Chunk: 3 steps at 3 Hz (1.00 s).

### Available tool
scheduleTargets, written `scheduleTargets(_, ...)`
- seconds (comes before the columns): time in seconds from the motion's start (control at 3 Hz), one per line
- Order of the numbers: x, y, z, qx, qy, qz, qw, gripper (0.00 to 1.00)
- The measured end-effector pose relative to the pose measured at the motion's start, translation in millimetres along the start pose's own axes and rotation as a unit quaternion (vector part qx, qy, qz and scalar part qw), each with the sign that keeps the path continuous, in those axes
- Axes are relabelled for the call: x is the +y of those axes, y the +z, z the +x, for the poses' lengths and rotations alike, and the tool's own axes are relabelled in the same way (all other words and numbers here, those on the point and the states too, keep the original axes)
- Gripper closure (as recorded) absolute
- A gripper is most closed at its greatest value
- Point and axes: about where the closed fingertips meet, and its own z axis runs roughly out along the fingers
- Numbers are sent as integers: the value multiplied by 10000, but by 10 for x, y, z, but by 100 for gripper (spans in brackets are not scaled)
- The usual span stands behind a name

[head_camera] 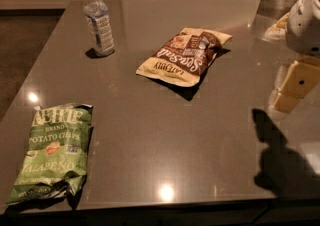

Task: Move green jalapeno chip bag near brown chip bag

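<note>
Green jalapeno chip bag [51, 152] lies ungrasped on the worktop [165, 135] — the pincer [292, 90], at right, wide open, must first reach it.

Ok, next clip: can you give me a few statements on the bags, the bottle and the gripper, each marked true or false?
1. The green jalapeno chip bag lies flat at the near left corner of the table. True.
2. The brown chip bag touches the green bag. False: they lie well apart, with the brown bag farther back, near the table's middle.
3. The water bottle lies on its side. False: it stands upright at the far left.
4. The gripper is at the right edge of the view, clear of both bags. True.
5. The gripper holds the green bag. False: that bag rests on the table, untouched.
</note>
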Motion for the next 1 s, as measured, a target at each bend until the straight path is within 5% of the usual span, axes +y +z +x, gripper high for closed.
scheduleTargets(0.33, 0, -1, 0, 0, 0, 1, 10000, 0)
scheduleTargets(1.0, -96, 307, -418, -984, 45, -453, 9941, 0)
